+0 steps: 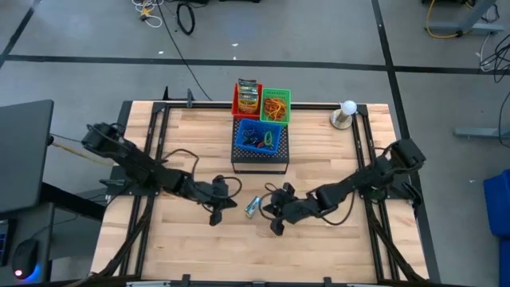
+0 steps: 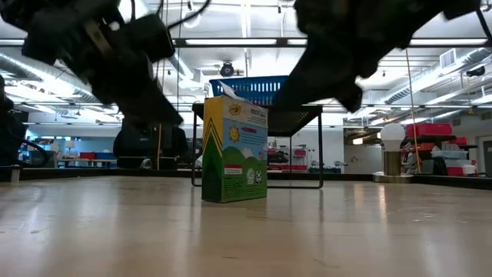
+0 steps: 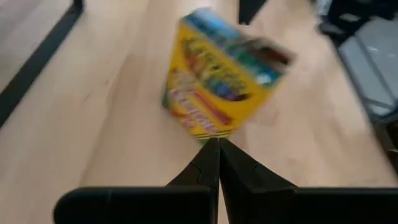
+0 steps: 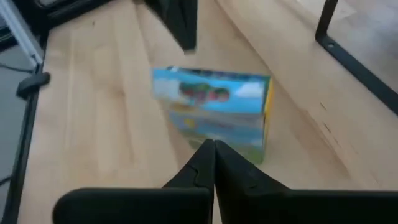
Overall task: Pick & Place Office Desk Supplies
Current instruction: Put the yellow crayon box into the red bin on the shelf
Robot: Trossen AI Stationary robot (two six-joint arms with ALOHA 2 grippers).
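Note:
A green, yellow and blue crayon box stands upright on its short end on the wooden table, a little in front of the table's middle. My left gripper hovers just left of it, fingers shut, and the low view shows a gap between it and the box. In the left wrist view the shut tips point at the box. My right gripper is shut close to the box's right side. Its tips point at the box. My right gripper's shut tips stand right beside the crayon box's right side. Whether they touch it I cannot tell. The box stands on the table on its own.
A blue basket with small coloured loops sits on a black perforated box behind the crayon box. Red and green baskets stand at the far edge, and a white ball on a stand at the far right. Bare wood lies toward the near edge.

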